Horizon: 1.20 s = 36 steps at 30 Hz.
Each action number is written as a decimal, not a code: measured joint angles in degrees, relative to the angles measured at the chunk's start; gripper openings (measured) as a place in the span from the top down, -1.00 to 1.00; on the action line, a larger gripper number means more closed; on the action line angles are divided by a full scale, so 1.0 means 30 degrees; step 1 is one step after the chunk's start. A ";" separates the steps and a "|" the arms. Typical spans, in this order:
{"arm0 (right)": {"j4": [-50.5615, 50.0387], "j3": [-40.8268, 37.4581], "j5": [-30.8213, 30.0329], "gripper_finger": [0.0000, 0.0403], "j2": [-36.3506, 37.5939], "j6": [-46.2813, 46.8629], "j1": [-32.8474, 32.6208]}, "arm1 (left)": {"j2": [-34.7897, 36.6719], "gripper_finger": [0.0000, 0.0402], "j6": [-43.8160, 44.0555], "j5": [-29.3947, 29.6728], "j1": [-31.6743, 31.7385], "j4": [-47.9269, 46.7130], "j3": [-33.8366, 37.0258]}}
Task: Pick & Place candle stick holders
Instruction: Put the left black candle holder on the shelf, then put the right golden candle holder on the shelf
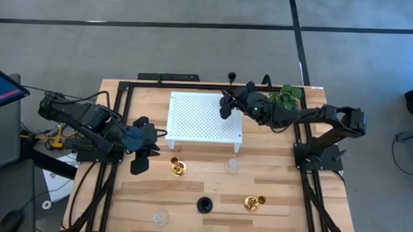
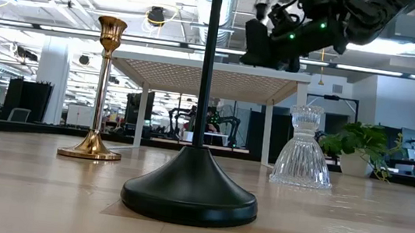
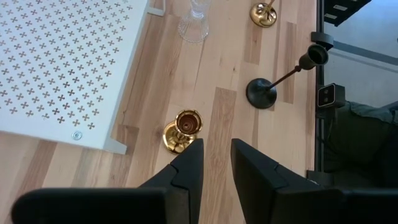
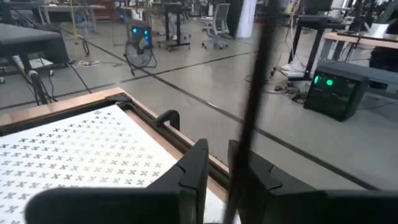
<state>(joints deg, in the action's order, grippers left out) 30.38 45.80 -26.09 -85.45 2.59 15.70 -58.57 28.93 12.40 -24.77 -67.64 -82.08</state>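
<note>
right gripper (image 1: 225, 107) over platform (image 1: 192, 129) edge, jaws narrowly apart astride black stem (image 4: 258, 87), likely setting it down; grip uncertain | left gripper (image 1: 142, 154) narrowly open, empty, waiting left of gold holder (image 1: 178, 167) | others on table (image 1: 272, 194)

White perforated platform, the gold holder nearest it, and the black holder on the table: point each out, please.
white perforated platform (image 1: 203, 116): high view, middle of its top.
gold holder (image 1: 178, 168): high view, its round base.
black holder (image 1: 204, 205): high view, its round base.
</note>
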 joint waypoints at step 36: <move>-0.8466 0.0044 -0.2273 -0.01 0.9104 0.0822 -0.6614 | 0.0000 0.60 0.0007 -0.0036 0.0000 0.0066 0.0000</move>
<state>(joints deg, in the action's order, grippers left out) 4.98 45.93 -32.91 -58.14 5.05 -4.14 -58.57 28.95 12.29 -24.77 -67.44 -82.08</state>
